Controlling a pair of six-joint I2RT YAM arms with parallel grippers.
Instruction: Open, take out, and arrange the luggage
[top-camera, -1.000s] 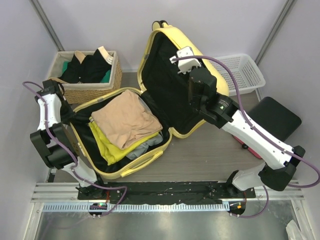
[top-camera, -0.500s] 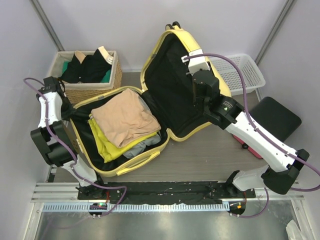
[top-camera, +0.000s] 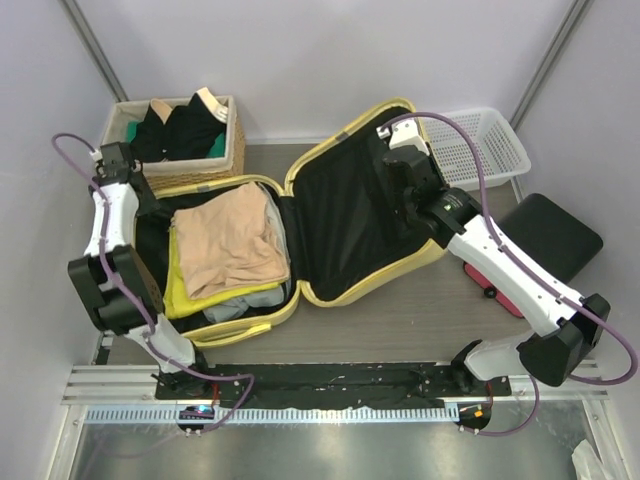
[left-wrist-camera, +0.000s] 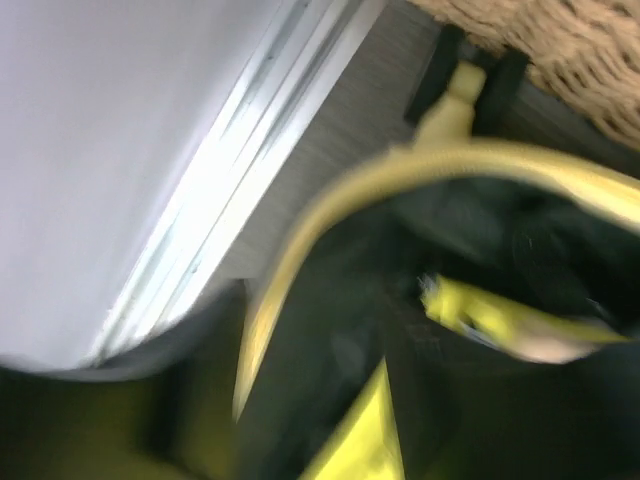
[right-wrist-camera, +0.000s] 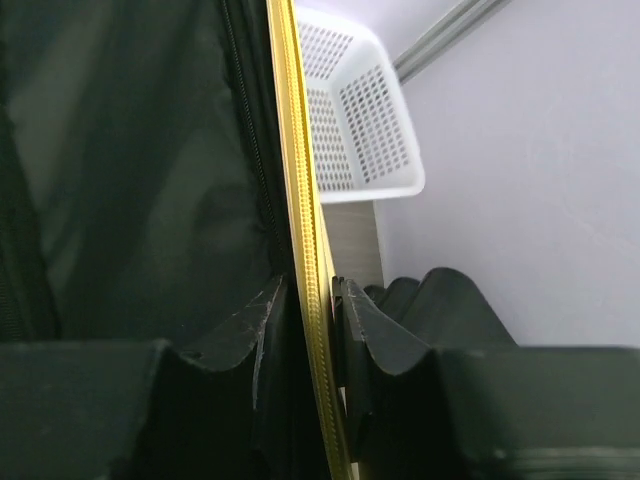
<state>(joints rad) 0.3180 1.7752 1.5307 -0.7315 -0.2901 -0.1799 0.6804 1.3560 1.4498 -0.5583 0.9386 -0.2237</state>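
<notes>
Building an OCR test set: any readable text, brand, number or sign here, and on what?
None readable in any view.
luggage: only black lining and yellow rim show, no logo in sight.
wicker basket, white plastic basket: no markings visible.
Left wrist view: too blurred to read anything.

Right hand (right-wrist-camera: 308, 292) astride the luggage (right-wrist-camera: 130, 160) rim, white basket (right-wrist-camera: 362, 120) beyond.

Luggage (top-camera: 350, 215) and wicker basket (top-camera: 200, 168) on table (top-camera: 400, 320)
</notes>
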